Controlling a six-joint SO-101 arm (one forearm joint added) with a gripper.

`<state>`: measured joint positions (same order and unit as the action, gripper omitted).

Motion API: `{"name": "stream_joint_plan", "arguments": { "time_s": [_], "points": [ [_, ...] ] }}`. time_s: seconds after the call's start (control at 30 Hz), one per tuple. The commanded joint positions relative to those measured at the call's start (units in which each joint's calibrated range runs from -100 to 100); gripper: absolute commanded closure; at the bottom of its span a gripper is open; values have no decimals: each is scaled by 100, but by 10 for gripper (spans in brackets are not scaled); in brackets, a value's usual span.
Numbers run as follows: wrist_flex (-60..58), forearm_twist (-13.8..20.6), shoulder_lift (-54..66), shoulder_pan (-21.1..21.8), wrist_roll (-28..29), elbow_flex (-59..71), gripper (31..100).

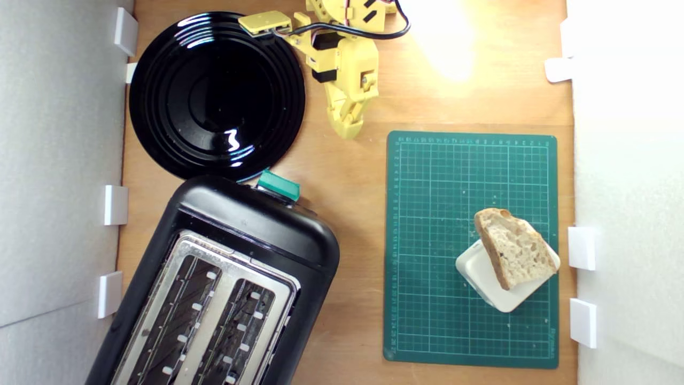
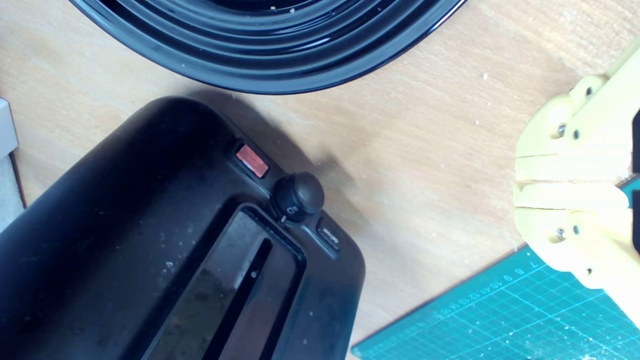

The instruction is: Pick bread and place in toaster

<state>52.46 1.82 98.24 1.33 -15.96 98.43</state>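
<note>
Wooden bench carried everything; nothing was done yet. The bread lay on a white block on the green mat, well apart from the toaster. The hand hung clenched and empty near the plate.

Yellow gripper, glossy black plate, black toaster with teal lever, green gridded mat, cream block.

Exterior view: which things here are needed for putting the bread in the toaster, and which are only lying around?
Needed: bread, toaster, the yellow tool, shut and empty.

Lying around: black plate, green cutting mat, white block under the bread, though it holds the slice up.
</note>
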Motion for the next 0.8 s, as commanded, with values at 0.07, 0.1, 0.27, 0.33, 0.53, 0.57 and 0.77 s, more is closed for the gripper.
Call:
{"name": "stream_joint_plan", "arguments": {
  "time_s": [0.07,0.1,0.27,0.33,0.53,0.57,0.77],
  "points": [
    [-7,45,10,-36,-23,-43,959],
    [-7,17,10,-36,-23,-43,959],
    [-15,-28,-240,-44,-23,-79,959],
    [-24,-37,-406,-20,-23,-142,959],
    [-792,-46,-722,-4,14,-170,958],
    [-954,-46,-805,4,19,-170,958],
    [-2183,-46,-1554,20,24,-179,954]
  ]
}}
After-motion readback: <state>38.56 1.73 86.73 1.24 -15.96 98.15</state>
